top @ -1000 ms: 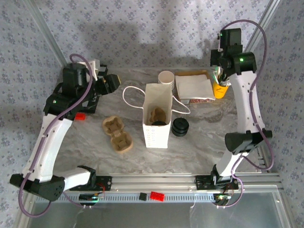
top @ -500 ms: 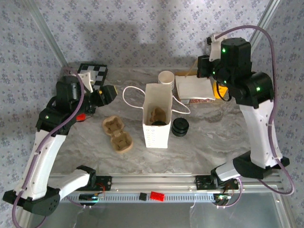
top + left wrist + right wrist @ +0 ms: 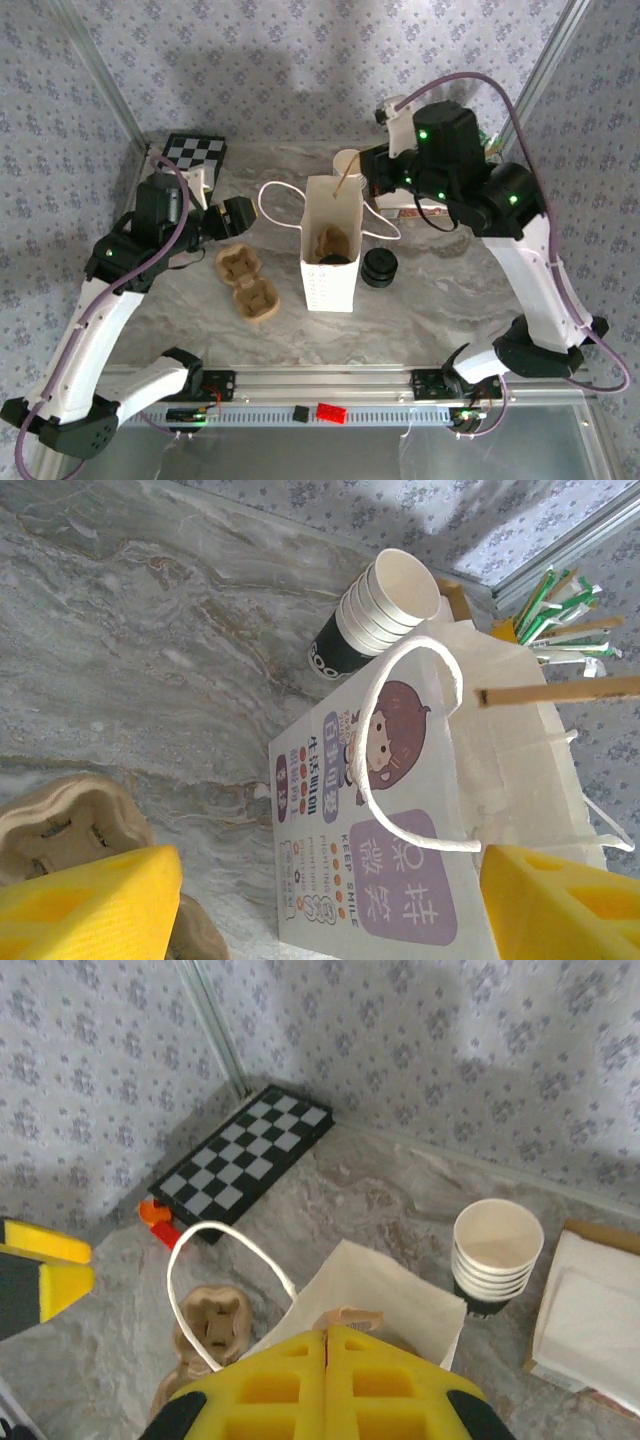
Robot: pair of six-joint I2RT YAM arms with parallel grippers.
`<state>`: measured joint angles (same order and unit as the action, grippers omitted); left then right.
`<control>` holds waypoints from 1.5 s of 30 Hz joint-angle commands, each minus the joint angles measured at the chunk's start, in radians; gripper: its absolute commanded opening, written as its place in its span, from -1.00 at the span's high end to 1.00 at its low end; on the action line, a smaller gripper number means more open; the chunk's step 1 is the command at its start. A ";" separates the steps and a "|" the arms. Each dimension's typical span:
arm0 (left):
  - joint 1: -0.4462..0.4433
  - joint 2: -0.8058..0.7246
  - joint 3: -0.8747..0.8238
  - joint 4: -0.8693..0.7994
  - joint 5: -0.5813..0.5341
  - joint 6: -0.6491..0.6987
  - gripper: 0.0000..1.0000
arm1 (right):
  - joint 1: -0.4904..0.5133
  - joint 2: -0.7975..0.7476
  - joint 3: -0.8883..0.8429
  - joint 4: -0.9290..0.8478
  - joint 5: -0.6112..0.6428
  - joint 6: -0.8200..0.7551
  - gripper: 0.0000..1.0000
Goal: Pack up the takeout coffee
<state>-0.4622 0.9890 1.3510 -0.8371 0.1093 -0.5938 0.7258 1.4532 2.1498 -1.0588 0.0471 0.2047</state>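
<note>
Near the middle of the grey marbled worktop [image 3: 450, 290], a moulded pulp carrier [image 3: 247, 283] lies left of the upright white paper bag [image 3: 328, 285], printed with a cartoon girl and "KEEP SMILE". The takeout coffee [image 3: 336, 260] sits inside the bag, round black lid up, with a stack of black lids [image 3: 379, 267] just to the bag's right. Beyond, the left arm bends in from the side, its pincer [image 3: 325, 880] spread wide and empty. The right arm arches over the bag, its pincer [image 3: 327, 1332] clamped on a thin wooden stick [image 3: 560, 691], with nested paper cups [image 3: 349, 163] and a checkered board [image 3: 195, 152] farthest back.
</note>
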 commanded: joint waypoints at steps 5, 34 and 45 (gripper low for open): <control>-0.015 -0.015 -0.021 0.014 -0.032 -0.022 -0.58 | 0.012 0.109 -0.031 -0.013 0.005 0.042 1.00; -0.061 0.052 0.067 -0.005 -0.071 0.021 -0.65 | -0.151 -0.015 -0.229 -0.005 -0.146 0.187 -0.40; -0.148 0.127 0.161 -0.031 -0.138 0.072 -0.71 | -0.433 -0.189 -0.515 0.044 -0.220 0.300 -0.53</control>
<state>-0.5926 1.1019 1.4597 -0.8486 0.0055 -0.5594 0.3397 1.2907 1.6867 -1.0271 -0.1467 0.4587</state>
